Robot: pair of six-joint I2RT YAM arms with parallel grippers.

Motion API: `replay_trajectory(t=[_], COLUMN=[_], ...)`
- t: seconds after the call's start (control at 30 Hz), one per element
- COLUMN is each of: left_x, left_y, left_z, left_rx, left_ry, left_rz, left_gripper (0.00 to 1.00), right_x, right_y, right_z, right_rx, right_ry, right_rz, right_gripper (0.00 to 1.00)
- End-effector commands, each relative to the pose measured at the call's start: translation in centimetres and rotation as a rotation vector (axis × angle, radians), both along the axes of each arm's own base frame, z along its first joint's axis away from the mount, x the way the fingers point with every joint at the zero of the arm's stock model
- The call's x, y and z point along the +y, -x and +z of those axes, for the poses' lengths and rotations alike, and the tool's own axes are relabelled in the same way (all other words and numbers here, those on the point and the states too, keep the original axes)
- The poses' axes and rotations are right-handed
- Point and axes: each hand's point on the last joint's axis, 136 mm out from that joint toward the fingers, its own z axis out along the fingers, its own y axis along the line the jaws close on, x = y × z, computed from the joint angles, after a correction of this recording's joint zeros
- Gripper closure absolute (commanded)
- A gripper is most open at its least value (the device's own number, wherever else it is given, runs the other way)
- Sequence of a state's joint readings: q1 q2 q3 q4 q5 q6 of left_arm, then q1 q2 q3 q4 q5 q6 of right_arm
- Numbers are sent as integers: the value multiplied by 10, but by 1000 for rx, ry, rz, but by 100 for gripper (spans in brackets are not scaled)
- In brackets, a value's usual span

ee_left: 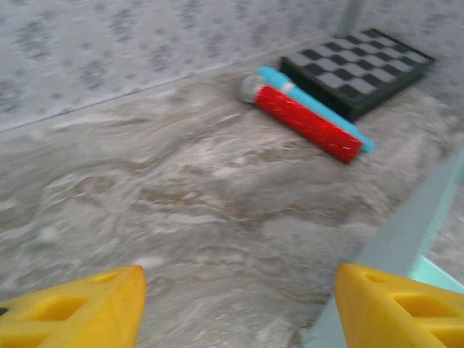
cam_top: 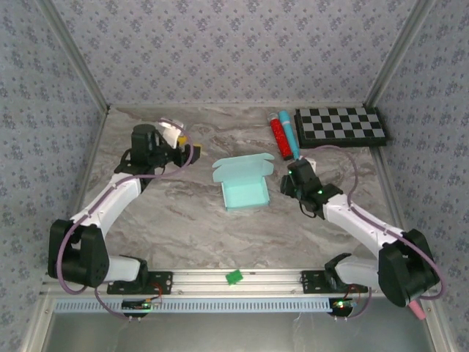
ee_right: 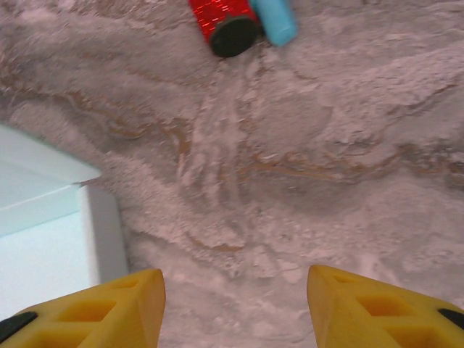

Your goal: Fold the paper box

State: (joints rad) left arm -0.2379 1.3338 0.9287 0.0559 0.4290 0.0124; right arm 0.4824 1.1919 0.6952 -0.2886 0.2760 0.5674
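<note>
Paper box (cam_top: 244, 189) sits mid-table btwn the grippers: right gripper (cam_top: 291, 178) just beside its right wall, left gripper (cam_top: 192, 152) well off to its left. Both open, yellow fingers (ee_right: 94, 308) apart w/ bare table (cam_top: 183, 213) btwn them, nothing held. Box: thin smooth pale-aqua card, rectangular tray, lid flap open at the back. Table is grey marble-look. Glittery red tube (cam_top: 278, 137) & slim blue tube (cam_top: 290, 136) lie touching, near a checkerboard (cam_top: 341, 126).
</note>
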Motion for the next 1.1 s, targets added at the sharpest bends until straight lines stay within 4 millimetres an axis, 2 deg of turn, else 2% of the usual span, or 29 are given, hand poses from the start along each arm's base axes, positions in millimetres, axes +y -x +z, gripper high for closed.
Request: replay_trajectory(t=[0.0, 0.2, 0.47, 0.67, 0.8, 0.93, 1.07], left_x=[41, 106, 162, 184, 196, 203, 203], left_y=[-28, -57, -97, -132, -154, -177, -191], left_z=[12, -12, -55, -88, -107, -121, -137], left_rx=[5, 225, 445, 543, 602, 639, 691], left_ry=[-23, -43, -75, -83, -91, -82, -82], left_rz=[253, 571, 721, 733, 733, 735, 720], left_gripper=[30, 32, 36, 43, 52, 53, 53], right_x=[-17, -27, -30, -30, -29, -27, -25], right_y=[6, 8, 10, 11, 10, 11, 11], right_z=[-3, -9, -16, -17, -17, -18, -18], right_rx=[16, 46, 70, 76, 75, 77, 79], right_ry=[12, -6, -25, -32, -42, -54, -65], right_rz=[-27, -41, -54, -52, -52, -47, -41], right_gripper=[44, 44, 44, 43, 43, 43, 43])
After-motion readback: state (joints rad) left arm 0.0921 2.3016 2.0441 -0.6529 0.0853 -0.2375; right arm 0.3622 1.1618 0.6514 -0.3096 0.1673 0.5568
